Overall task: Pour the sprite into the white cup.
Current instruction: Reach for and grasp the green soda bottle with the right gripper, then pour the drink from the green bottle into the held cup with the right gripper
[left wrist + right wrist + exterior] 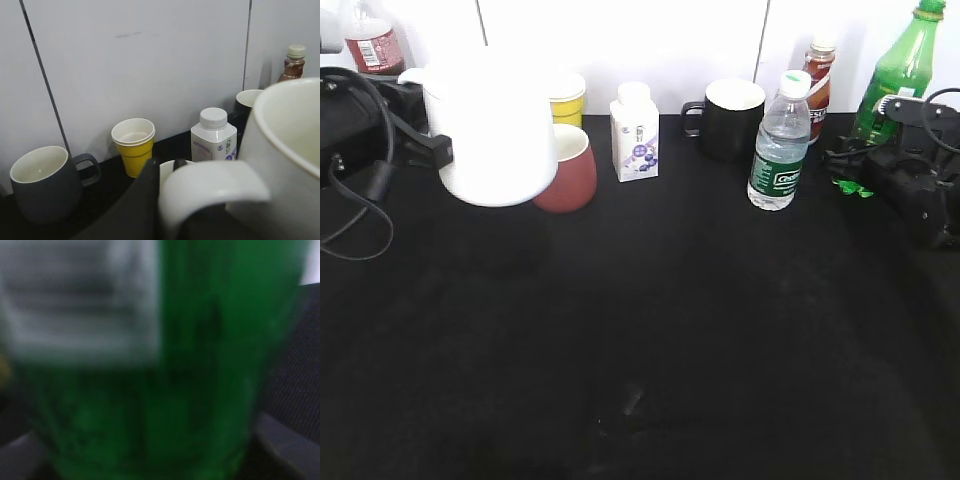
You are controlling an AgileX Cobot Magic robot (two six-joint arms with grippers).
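Holding only the cup so far, I judge the pouring itself not yet begun. Nearest me the black table (650,360) lies bare in front. On my left, the left gripper (165,200) pinches the white cup (492,130) by its loop handle, and the cup hangs clear above the cloth, its mouth up and dry as far as the wrist view shows. On my right, the right gripper (880,150) sits around the lower body of the sprite (898,75); the wrist view is all blurred green with finger tips at either side, so it looks to be still closing on the bottle — cap on, bottle leaning slightly.

Cup and bottle are well apart, so they have to be brought together, and the cap looks like a problem.

Between them stand the water bottle (779,142), the black mug (732,118) and the small milk bottle (634,133); the reddish-brown mug (570,168) sits just behind the cup. Farther back — a yellow paper cup (133,146), a grey mug (45,182), a brown sauce bottle (819,75).
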